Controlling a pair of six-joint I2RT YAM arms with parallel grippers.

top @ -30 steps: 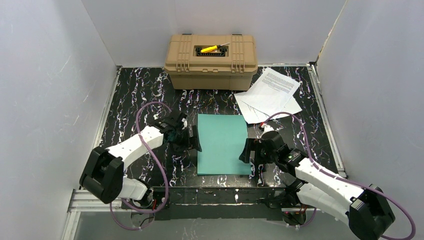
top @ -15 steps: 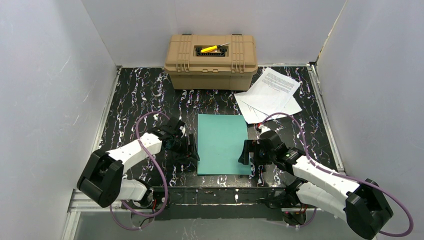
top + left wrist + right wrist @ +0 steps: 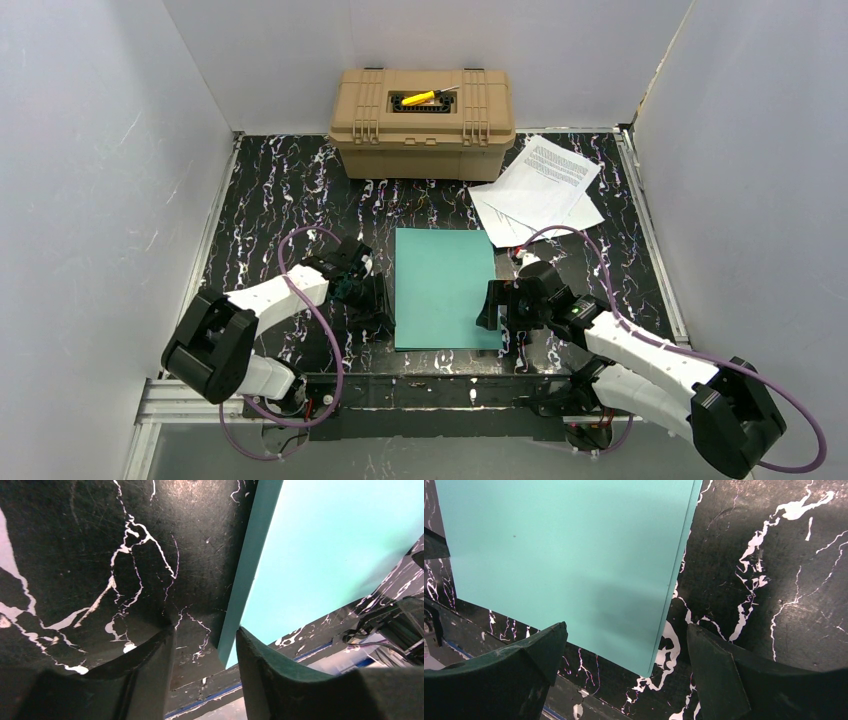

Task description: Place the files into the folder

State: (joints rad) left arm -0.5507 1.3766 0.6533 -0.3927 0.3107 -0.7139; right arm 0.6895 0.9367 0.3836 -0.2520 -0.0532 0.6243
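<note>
The teal folder (image 3: pixel 445 288) lies shut and flat in the middle of the black marbled table (image 3: pixel 280 190). The files (image 3: pixel 540 188), white printed sheets, lie fanned at the back right, away from both arms. My left gripper (image 3: pixel 376 305) is low at the folder's left edge; in the left wrist view its gripper (image 3: pixel 205 640) is partly open, with the folder's (image 3: pixel 325 555) near-left corner between the jaws, close to the right finger (image 3: pixel 265 670). My right gripper (image 3: pixel 490 305) is wide open at the folder's right edge, and its jaws (image 3: pixel 625 630) straddle the folder's (image 3: pixel 564 545) near-right corner.
A tan hard case (image 3: pixel 422 122) stands at the back centre with a yellow tool (image 3: pixel 420 98) in its lid recess. White walls close in the table on three sides. The table's near edge runs just below both grippers.
The left gripper's jaws have narrowed and it has slid a little toward the near end of the folder's left edge. The right gripper shifted slightly and stays wide open.
</note>
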